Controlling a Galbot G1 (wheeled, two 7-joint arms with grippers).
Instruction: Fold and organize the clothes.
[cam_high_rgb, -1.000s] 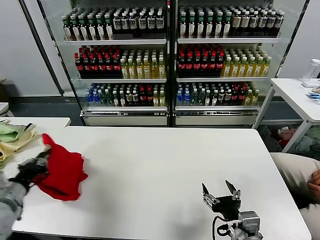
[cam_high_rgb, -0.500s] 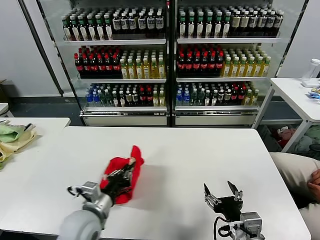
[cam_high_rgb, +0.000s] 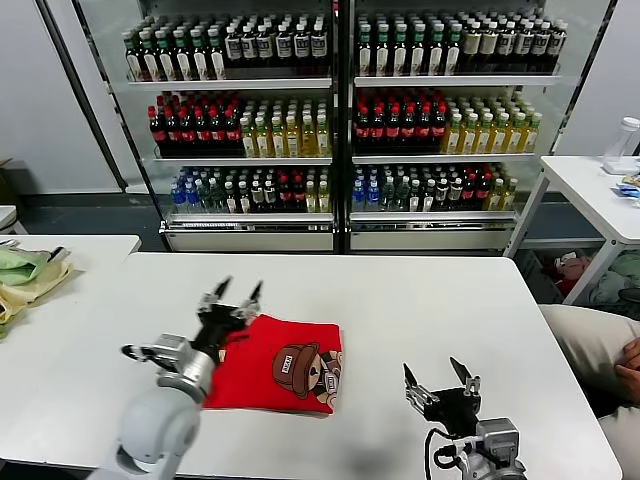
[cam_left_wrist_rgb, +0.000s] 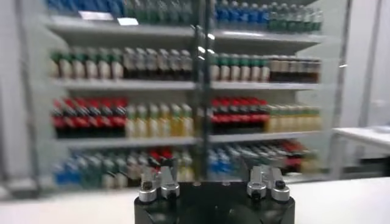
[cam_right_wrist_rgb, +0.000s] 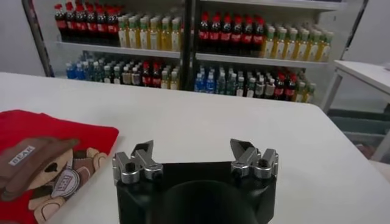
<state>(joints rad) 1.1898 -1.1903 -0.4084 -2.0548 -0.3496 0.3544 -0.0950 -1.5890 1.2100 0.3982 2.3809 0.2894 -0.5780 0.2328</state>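
The red T-shirt (cam_high_rgb: 285, 365) lies flat as a folded, roughly rectangular bundle on the white tabletop (cam_high_rgb: 420, 300), left of centre and toward the near edge, with the printed side up: a cartoon bear in a brown cap shows on its right half, while the left half is plain red. In the right wrist view the shirt (cam_right_wrist_rgb: 42, 161) appears off to one side of that gripper, the bear's cap and face clearly visible. The left gripper (cam_high_rgb: 232, 295) hovers over the shirt's far left corner with its jaws spread and nothing between them; its fingertips point up and away toward the coolers, and they stand clear of the cloth. From the left wrist view the left gripper (cam_left_wrist_rgb: 213, 176) shows two separated fingers with an empty gap, facing the drink shelves. The right gripper (cam_high_rgb: 437, 378) sits near the front edge of the tabletop, right of the shirt and apart from it, jaws spread wide and empty, as the right wrist view also shows (cam_right_wrist_rgb: 194, 155). A pale green and yellow cloth pile (cam_high_rgb: 25, 275) rests on a separate table at far left. Behind the tabletop stand glass-fronted coolers (cam_high_rgb: 340, 120) filled with bottles.
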